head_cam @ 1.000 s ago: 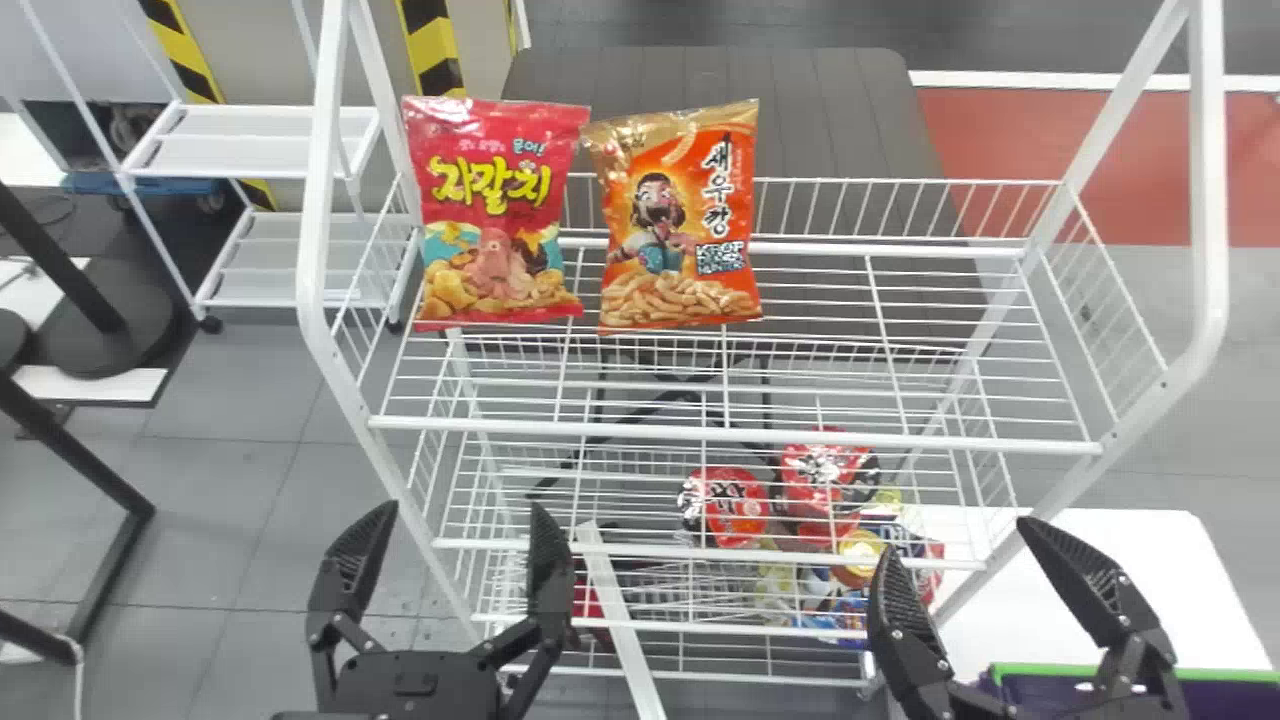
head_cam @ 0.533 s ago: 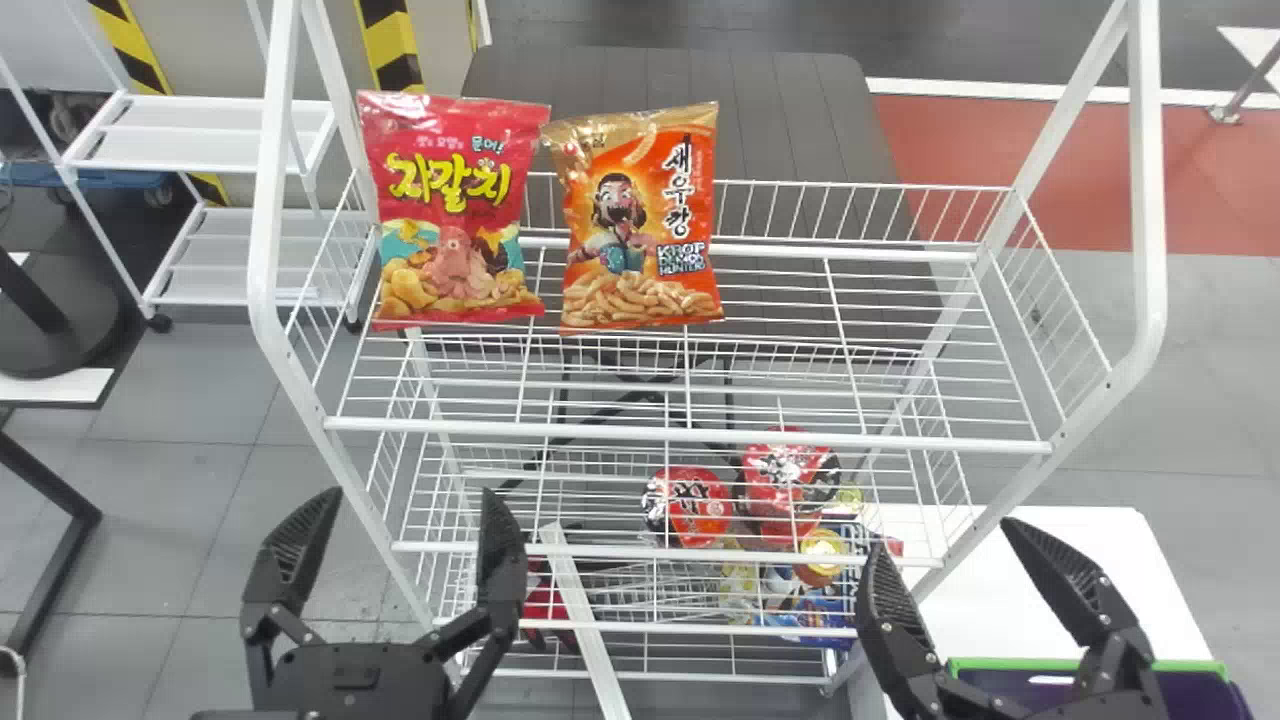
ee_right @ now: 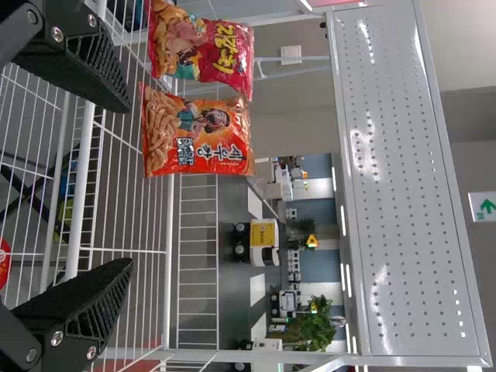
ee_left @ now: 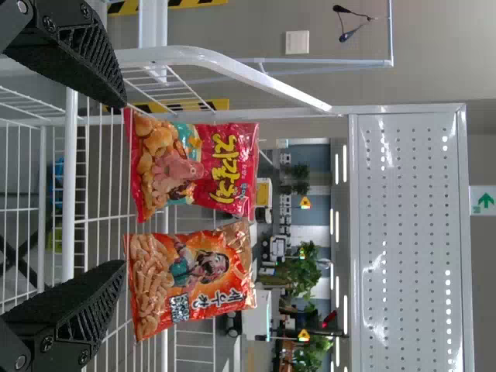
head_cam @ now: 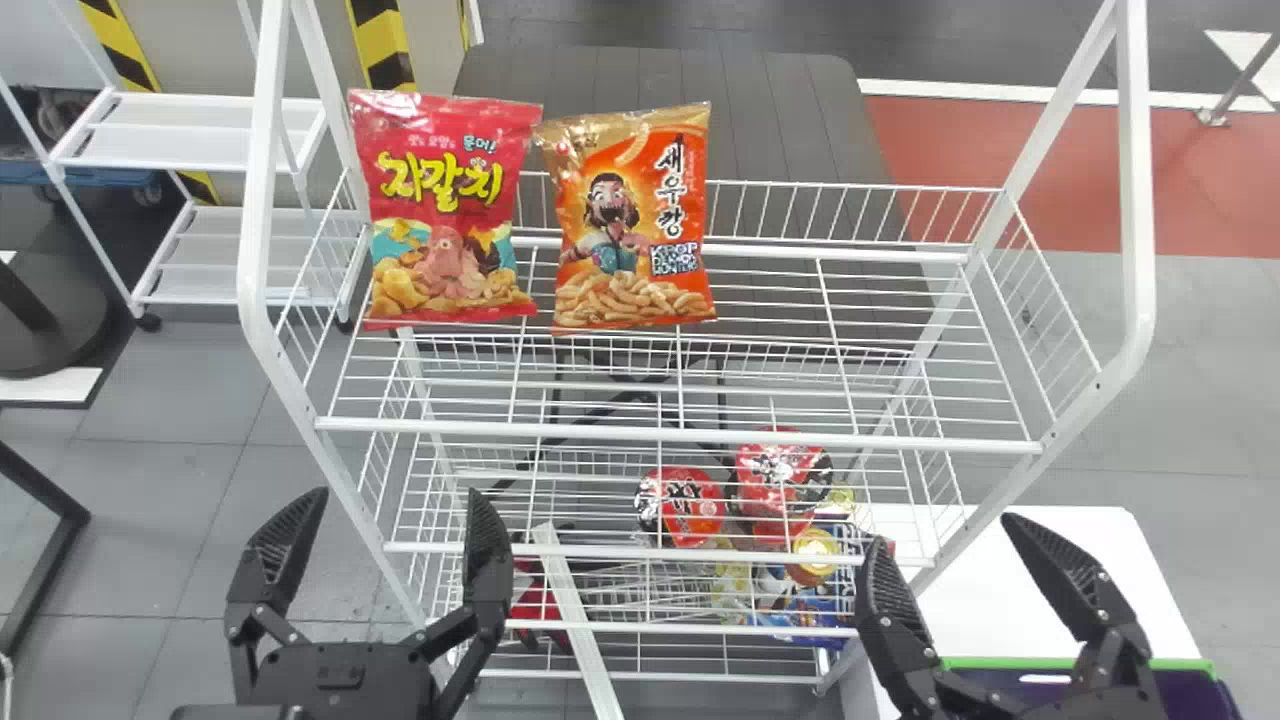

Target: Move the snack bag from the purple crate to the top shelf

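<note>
The left gripper (head_cam: pixel 397 495) and right gripper (head_cam: pixel 942 530) are spread, holding nothing. Near the right one is the purple crate (head_cam: pixel 1180 664). Beyond, the red snack bag (head_cam: pixel 445 210) and orange snack bag (head_cam: pixel 632 220) stand side by side on the top wire shelf (head_cam: pixel 680 433), toward its left end.

Grey tiled floor (head_cam: pixel 150 530) gives way to a red patch (head_cam: pixel 1000 180) at the far right, with a dark slatted tabletop (head_cam: pixel 780 140) beyond and a white wheeled rack (head_cam: pixel 190 147) to the left. The wrist views show a plain wall (ee_left: pixel 434 46) with a green arrow sign (ee_left: pixel 485 201), leafy plants (ee_left: pixel 305 271) and bright strip lights (ee_left: pixel 345 163) farther off.
</note>
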### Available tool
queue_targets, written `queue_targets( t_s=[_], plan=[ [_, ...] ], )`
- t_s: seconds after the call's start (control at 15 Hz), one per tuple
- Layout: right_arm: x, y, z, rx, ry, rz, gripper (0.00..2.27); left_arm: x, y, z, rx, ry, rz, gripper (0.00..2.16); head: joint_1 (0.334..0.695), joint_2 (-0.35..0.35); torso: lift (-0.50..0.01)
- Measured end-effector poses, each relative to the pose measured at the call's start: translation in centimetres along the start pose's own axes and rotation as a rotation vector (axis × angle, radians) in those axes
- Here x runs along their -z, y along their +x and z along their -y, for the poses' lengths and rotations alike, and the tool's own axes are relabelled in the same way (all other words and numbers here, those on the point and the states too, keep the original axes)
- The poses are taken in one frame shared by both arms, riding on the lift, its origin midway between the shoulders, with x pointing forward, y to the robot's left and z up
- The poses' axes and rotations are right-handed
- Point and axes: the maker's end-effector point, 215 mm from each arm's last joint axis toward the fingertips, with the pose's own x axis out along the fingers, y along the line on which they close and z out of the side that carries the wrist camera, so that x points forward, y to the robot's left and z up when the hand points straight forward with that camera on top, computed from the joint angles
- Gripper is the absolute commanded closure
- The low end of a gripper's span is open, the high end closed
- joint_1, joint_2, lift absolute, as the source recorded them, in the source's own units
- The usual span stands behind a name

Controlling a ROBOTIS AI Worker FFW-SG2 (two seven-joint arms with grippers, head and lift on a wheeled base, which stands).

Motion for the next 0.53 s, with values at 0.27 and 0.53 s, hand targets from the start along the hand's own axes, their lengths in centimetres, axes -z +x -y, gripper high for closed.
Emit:
queue_targets(
  t_s=[0.27,0.53],
  plan=[
    [0.2,-0.04,0.15,0.002,-0.002,-0.001,0.13,0.08,-0.26,0.22,0.006,-0.002,-0.003,0.09,0.695,-0.061,0.003],
    [0.29,-0.04,0.23,0.003,-0.002,-0.004,0.13,-0.12,-0.39,0.42,0.01,-0.001,0.001,0.09,0.695,-0.068,0.003]
  ],
)
